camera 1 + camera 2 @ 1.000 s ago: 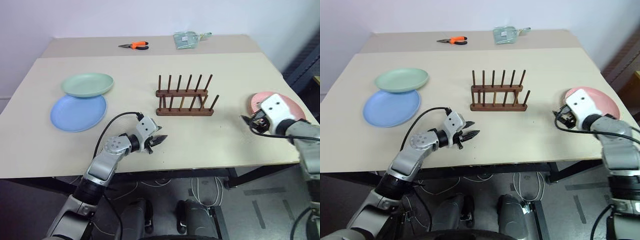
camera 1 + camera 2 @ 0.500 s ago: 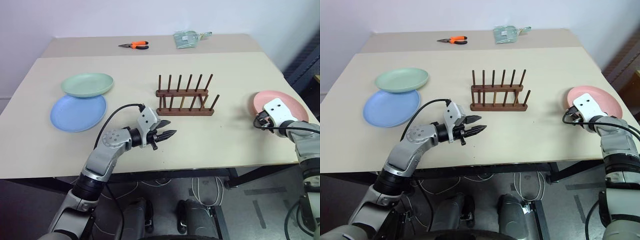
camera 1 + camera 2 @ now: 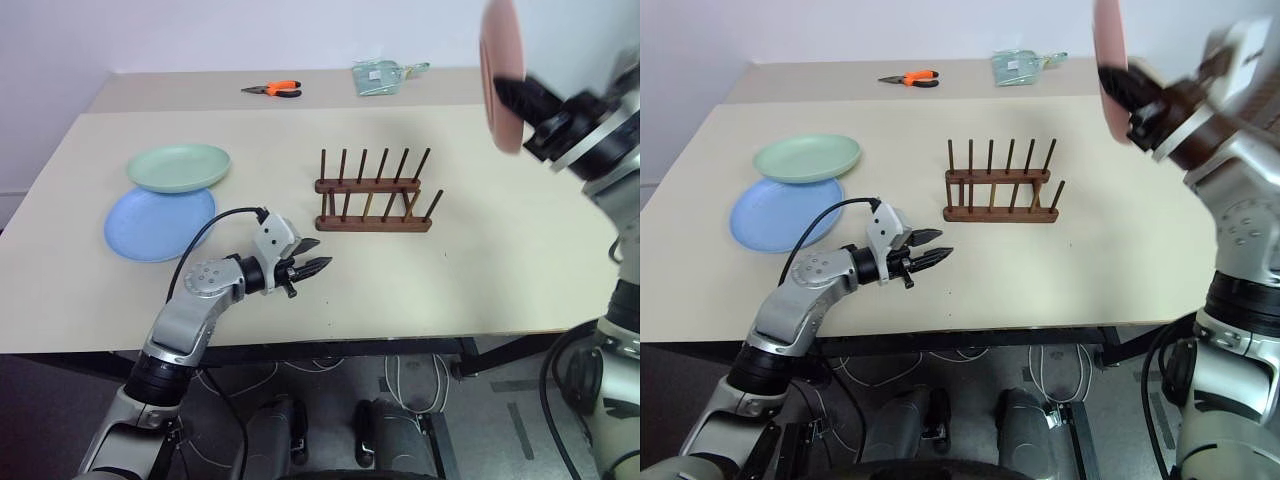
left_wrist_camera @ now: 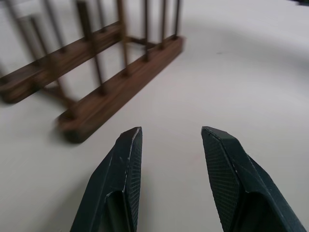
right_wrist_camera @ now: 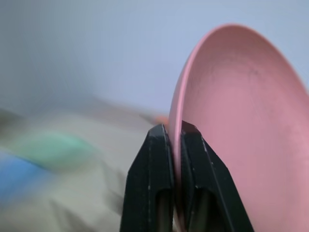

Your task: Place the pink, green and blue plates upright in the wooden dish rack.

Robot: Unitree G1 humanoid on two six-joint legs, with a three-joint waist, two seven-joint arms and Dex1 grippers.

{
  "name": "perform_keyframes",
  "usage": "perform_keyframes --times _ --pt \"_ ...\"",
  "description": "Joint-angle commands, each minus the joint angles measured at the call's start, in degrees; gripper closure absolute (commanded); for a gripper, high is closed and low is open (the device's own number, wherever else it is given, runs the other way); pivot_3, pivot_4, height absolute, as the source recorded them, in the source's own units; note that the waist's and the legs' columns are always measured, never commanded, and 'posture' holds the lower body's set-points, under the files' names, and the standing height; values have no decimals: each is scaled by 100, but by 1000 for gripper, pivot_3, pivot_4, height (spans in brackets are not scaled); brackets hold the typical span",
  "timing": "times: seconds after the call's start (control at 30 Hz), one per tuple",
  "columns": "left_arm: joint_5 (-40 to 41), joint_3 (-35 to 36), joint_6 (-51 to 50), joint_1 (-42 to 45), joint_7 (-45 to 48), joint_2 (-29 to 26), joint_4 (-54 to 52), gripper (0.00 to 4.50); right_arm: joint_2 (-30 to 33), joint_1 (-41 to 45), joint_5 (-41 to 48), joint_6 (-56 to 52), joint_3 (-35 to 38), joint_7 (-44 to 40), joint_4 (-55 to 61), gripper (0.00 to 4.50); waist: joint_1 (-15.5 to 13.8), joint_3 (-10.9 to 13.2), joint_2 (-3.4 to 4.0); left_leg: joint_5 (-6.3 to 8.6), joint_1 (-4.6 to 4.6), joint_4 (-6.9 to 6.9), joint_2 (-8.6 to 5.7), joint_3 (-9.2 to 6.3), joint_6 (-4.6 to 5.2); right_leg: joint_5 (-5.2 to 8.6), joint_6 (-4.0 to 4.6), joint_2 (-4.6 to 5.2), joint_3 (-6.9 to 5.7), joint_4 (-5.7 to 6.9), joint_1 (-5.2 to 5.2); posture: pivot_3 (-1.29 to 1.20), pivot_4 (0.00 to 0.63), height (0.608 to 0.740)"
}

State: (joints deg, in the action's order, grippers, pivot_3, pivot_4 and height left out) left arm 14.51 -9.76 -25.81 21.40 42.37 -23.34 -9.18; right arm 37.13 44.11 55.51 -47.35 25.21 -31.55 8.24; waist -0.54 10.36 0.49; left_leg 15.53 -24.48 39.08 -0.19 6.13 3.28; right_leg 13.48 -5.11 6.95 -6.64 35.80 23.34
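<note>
Pink plate (image 3: 499,70) — top cut off, blurred — pinched by right gripper (image 5: 172,145); left gripper (image 4: 169,145) open.

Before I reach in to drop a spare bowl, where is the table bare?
The stretch right of the wooden dish rack is bare. So is the strip between the rack and the green plate. The left side is crowded: the green plate overlaps the blue plate, with the left end effector at the front.

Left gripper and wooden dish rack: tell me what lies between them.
Nothing: the left wrist view shows only bare table between the open left gripper and the wooden dish rack. The left eye view shows the same gap.
</note>
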Motion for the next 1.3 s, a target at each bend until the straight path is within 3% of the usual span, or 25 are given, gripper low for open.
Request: perform_keyframes --times 0.03,0.2,0.67,0.77,0.9,0.97,1.17,1.3 --pt "64 35 93 66 39 45 -115 2522 -396 253 1145 -708 279 961 -116 4473 -15 0 0 5 -1 0 -9 0 3 0 0 10 0 0 1 0 150 740" --pt "51 44 86 94 -7 122 -111 2522 -543 277 1432 -939 218 1511 -342 4473 -11 2 4 1 -43 1 -31 3 27 -2 -2 27 0 1 33 0 150 740" --pt "84 105 38 -8 -57 96 -236 2522 -526 318 1144 -808 231 1793 -1348 4473 1 2 4 -7 -70 7 -27 25 32 -3 -11 -5 0 23 67 0 150 740" --pt "193 143 -56 -15 -25 111 -255 2522 -547 358 876 -532 155 1789 -1400 3418 1 2 4 -7 -75 7 -26 27 32 -4 -11 -7 1 24 72 0 150 740" --pt "459 341 -266 40 -116 181 -305 1259 -423 326 -261 394 -291 1667 -1242 1448 3 2 4 -7 -79 9 -25 28 32 -4 -14 -8 4 25 78 0 150 740" --pt "610 554 -323 113 -271 276 -320 165 -274 222 -931 969 -632 1372 -1041 1367 2 2 4 -8 -83 10 -25 31 32 -4 -15 -9 8 29 87 0 150 740" --pt "807 1815 -317 576 -1772 799 -105 76 352 111 -2436 2271 -1036 890 -902 1367 -13 3 0 -9 -88 13 -25 33 31 -4 -23 -10 10 29 91 0 150 740" --pt "584 2708 -827 1243 -3320 816 530 0 591 172 -2615 2727 -1099 274 -526 25 16 5 -3 -13 -86 13 -22 30 26 -4 -24 -15 9 29 90 0 150 740"
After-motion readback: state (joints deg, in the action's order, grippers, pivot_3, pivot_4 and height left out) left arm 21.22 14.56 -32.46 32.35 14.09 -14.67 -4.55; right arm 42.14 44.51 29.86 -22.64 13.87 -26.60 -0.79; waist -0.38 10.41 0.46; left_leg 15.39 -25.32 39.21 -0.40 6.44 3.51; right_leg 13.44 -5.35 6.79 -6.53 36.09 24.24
